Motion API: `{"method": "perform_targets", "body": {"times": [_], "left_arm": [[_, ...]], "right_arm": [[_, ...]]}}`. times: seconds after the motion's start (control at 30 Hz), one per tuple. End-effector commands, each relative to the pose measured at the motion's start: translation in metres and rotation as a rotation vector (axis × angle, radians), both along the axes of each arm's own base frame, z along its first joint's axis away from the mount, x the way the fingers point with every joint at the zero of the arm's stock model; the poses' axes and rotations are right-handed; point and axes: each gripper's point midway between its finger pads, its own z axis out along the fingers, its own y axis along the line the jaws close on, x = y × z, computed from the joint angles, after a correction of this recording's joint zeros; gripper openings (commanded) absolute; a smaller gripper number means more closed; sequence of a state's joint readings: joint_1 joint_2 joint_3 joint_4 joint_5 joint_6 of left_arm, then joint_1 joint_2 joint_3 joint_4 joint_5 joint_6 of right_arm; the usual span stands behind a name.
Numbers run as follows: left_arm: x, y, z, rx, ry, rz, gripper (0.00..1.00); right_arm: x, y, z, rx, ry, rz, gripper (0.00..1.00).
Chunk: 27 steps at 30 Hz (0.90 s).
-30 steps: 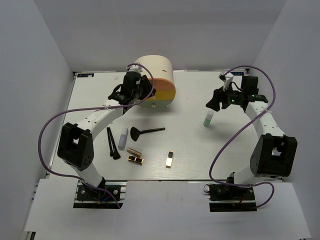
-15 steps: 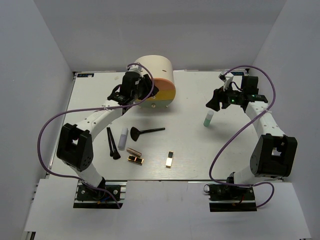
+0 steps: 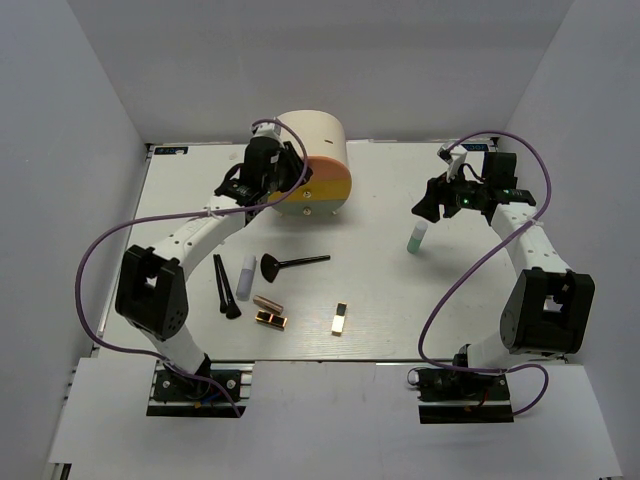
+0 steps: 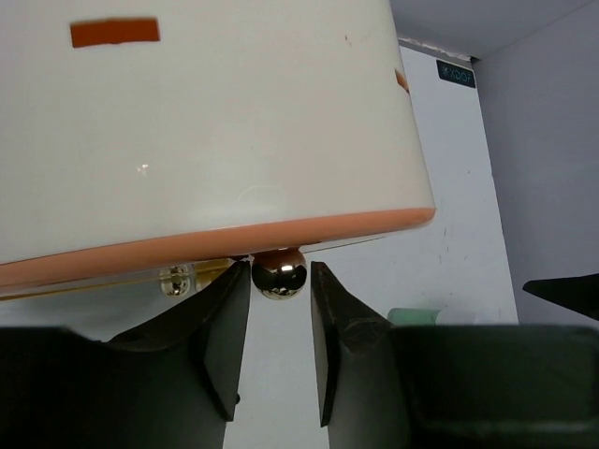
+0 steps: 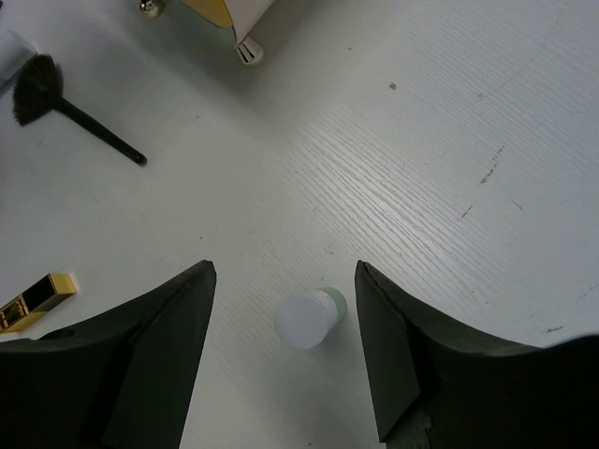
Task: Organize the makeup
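From above, the left claw [image 4: 281,271] disappears against the front of the cream cylindrical box [image 3: 310,135], so only its wrist view shows its fingers; there the two dark fingers [image 4: 225,337] stand narrow on either side of a shiny gold ball knob [image 4: 279,274], one touching it and the other a sliver off, and I cannot tell whether the knob is truly pinched; a second gold knob [image 4: 175,278] beside it is blurred, and the box's smooth cream wall runs out of frame, edged below by an orange rim; the right claw [image 5: 284,267] hangs wide open over the mint-green bottle [image 5: 304,320], which stands upright on the worktop [image 3: 400,300], away from the rest on the right, showing mostly its round white cap and a thin crescent of green; one gold-and-black case [image 5: 33,297] is partly cut off behind a finger; the worktop is white with a fine ribbed grain and a few dark scuffs; the rest of the makeup lies loose in front of the box: a fan-headed brush [image 3: 290,264] with a thin black handle, slim black brushes [image 3: 225,288] lying close together, a white tube [image 3: 245,270] beside them, a copper lipstick [image 3: 267,302], a boxy gold-and-black case [image 3: 271,319] just below it, and the other case apart to its right.
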State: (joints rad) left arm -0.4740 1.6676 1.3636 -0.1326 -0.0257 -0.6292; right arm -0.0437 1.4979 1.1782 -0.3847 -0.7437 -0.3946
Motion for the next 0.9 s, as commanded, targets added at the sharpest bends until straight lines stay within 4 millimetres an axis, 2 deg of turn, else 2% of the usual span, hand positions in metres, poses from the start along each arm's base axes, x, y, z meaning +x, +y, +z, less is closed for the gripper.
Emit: {"method": "perform_targets", "body": {"times": [0.0,0.17,0.33,0.57,0.87], "left_arm": [[0.006,-0.004,0.013,-0.019,-0.022,-0.005,0.44],[0.006,-0.005,0.006,-0.004,0.003,-0.008,0.62],[0.008,-0.001,0.006,0.009,-0.002,0.012,0.61],[0.016,-0.001,0.009,0.011,-0.017,0.031,0.47],[0.009,-0.001,0.002,0.016,-0.002,0.016,0.15]], "right_arm": [[0.001,0.003,0.014,0.012,-0.053,0.009,0.67],[0.000,0.003,0.012,0.014,-0.047,0.011,0.67],[0.001,0.003,0.012,0.015,-0.048,0.013,0.67],[0.000,0.002,0.009,0.008,-0.045,0.011,0.67],[-0.003,0.002,0.007,0.001,-0.045,0.013,0.67]]}}
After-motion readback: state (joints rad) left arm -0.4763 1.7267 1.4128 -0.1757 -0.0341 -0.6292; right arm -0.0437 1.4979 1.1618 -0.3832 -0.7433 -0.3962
